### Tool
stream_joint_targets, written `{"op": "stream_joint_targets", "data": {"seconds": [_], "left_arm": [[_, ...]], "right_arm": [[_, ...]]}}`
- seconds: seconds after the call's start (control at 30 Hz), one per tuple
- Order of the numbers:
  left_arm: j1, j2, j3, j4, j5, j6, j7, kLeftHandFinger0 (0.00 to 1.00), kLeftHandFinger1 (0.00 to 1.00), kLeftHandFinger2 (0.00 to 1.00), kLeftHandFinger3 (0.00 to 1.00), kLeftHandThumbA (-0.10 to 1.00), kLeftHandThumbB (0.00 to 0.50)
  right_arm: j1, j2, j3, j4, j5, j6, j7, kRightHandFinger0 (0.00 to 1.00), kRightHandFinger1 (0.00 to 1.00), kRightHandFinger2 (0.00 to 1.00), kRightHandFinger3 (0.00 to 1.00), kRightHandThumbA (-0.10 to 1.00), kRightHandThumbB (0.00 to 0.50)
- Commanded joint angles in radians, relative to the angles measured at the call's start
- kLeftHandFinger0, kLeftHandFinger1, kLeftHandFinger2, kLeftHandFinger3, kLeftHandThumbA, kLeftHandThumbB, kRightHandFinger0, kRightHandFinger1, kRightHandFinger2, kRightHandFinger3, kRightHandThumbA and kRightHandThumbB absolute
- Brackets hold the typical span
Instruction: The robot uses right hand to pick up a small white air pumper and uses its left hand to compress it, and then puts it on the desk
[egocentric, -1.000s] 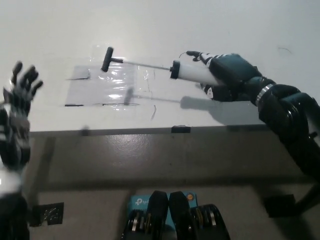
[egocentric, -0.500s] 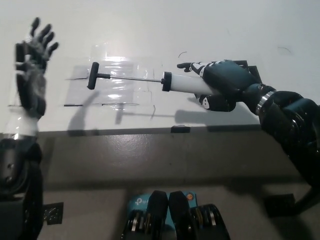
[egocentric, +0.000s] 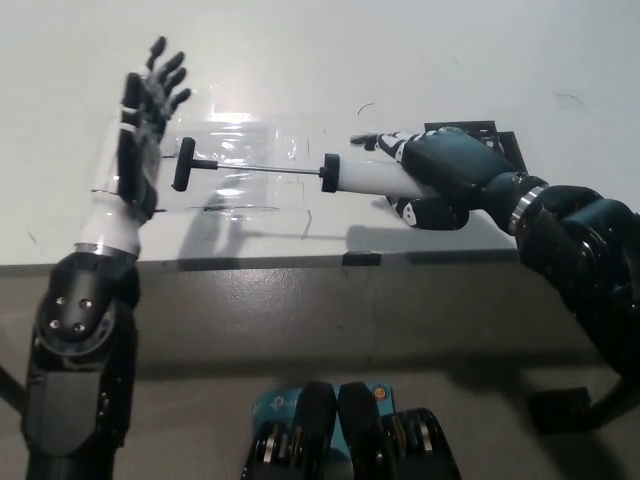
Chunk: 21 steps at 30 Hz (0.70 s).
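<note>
Two hands were at work over the white worktop. The black right hand was closed round the white barrel of the air pump, holding it roughly level above the surface with the black collar, thin rod and black T-handle pointing away from its palm toward the other hand. The rod looked fully drawn out, so no compression had been made yet.

The left hand stood upright just beside the T-handle, on the side away from the barrel, its fingers spread and holding nothing. Whether its palm already touched the handle could not be told; it looked very close. Beneath the rod, below both hands, a clear plastic sheet lay flat on the worktop.

Compared with a second before, the left hand had come from the left edge of the picture and travelled inward to the handle, closing almost the whole gap. The right hand had drawn the pump slightly toward that hand and kept its grasp. By my judgement the pick-up was finished and the push on the handle was about to begin.
</note>
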Motion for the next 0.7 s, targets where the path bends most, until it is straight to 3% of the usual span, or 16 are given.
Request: {"op": "stream_joint_targets", "data": {"seconds": [0.0, 0.07, 0.23, 0.33, 0.43, 0.57, 0.67], "left_arm": [[-0.034, -0.008, -0.014, -0.043, 0.032, 0.004, 0.018, 1.0, 1.0, 1.0, 1.0, 1.0, 0.252], [-0.025, -0.012, -0.018, -0.052, 0.039, 0.006, 0.019, 1.0, 1.0, 1.0, 1.0, 1.0, 0.253], [-0.019, -0.024, -0.021, -0.066, 0.039, -0.005, 0.014, 1.0, 1.0, 1.0, 1.0, 1.0, 0.253], [-0.016, -0.034, -0.023, -0.082, 0.026, 0.0, 0.006, 1.0, 1.0, 1.0, 1.0, 1.0, 0.28], [-0.015, -0.043, -0.025, -0.093, 0.024, 0.004, 0.006, 1.0, 1.0, 1.0, 1.0, 1.0, 0.287], [-0.013, -0.056, -0.025, -0.105, 0.012, 0.013, 0.001, 1.0, 1.0, 1.0, 1.0, 1.0, 0.283], [-0.014, -0.064, -0.029, -0.105, 0.021, -0.003, 0.004, 1.0, 1.0, 1.0, 1.0, 1.0, 0.274]], "right_arm": [[-0.038, 0.002, -0.019, -0.004, 0.0, -0.021, -0.009, 0.08, 0.57, 0.87, 0.93, -0.1, 0.145], [-0.039, 0.005, -0.017, 0.0, -0.004, -0.029, -0.015, 0.08, 0.59, 0.89, 1.0, -0.1, 0.144], [-0.044, 0.011, -0.015, 0.006, -0.008, -0.032, -0.018, 0.08, 0.6, 0.89, 1.0, -0.1, 0.145], [-0.048, 0.017, -0.015, 0.015, -0.005, -0.035, -0.019, 0.09, 0.6, 0.9, 1.0, -0.1, 0.147], [-0.052, 0.023, -0.016, 0.022, -0.004, -0.038, -0.021, 0.07, 0.59, 0.88, 0.95, -0.1, 0.147], [-0.06, 0.033, -0.013, 0.022, -0.013, -0.037, -0.018, 0.05, 0.56, 0.87, 0.76, -0.1, 0.18], [-0.066, 0.041, -0.009, 0.02, -0.017, -0.04, -0.017, 0.02, 0.53, 0.85, 0.83, -0.1, 0.17]]}}
